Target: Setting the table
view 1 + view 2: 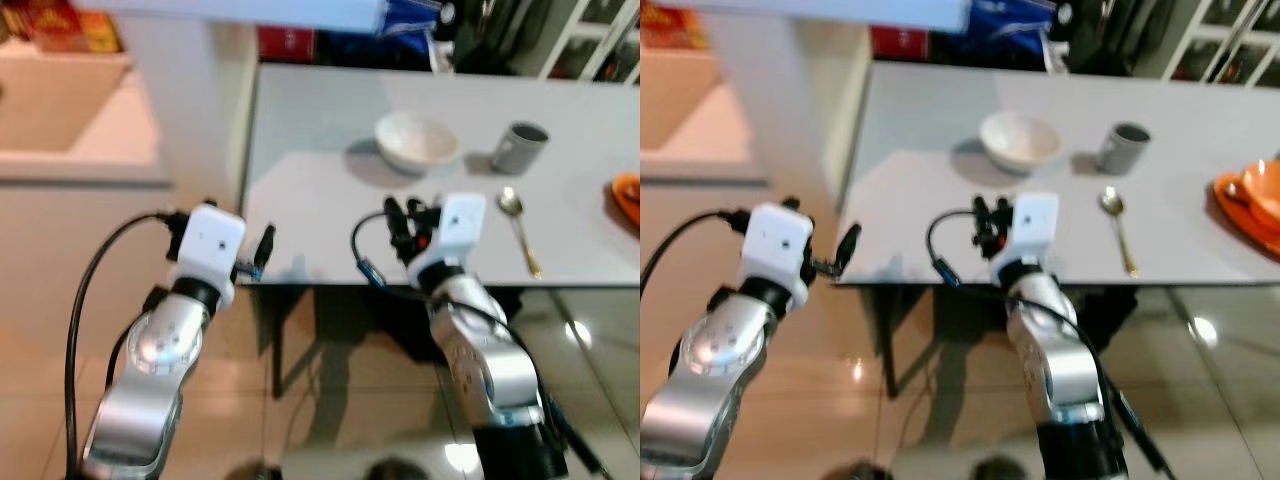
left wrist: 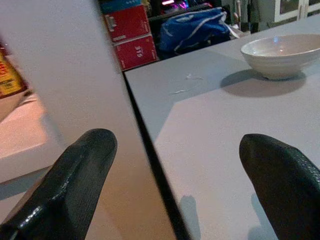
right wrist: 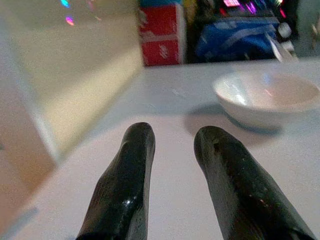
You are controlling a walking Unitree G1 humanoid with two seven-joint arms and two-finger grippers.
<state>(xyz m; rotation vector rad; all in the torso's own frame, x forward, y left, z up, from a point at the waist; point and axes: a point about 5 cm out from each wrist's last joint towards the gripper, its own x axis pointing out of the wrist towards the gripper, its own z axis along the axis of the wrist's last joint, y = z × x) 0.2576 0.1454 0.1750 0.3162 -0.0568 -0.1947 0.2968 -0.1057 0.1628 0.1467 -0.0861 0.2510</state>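
My right gripper (image 3: 172, 150) hovers over the table (image 1: 320, 190) edge, fingers nearly together w/ nothing held — white bowl (image 1: 417, 140) just ahead, spoon (image 1: 520, 230) and grey mug (image 1: 520, 147) nearby. Left gripper (image 2: 175, 170) wide open, empty, at table's corner.

Soft, even indoor light fills the scene, and both head views are slightly blurred throughout, so edges such as the thin gold-handled spoon (image 1: 520, 228) read fuzzy. Bright white glare spots sit on the glossy beige tiled floor (image 1: 575, 330), while the round white ceramic bowl (image 1: 416, 140) casts a soft grey shadow to its left on the pale grey matte table (image 1: 320, 190). In the wrist views the near black fingers (image 3: 130, 180) are sharp and carry faint highlights.
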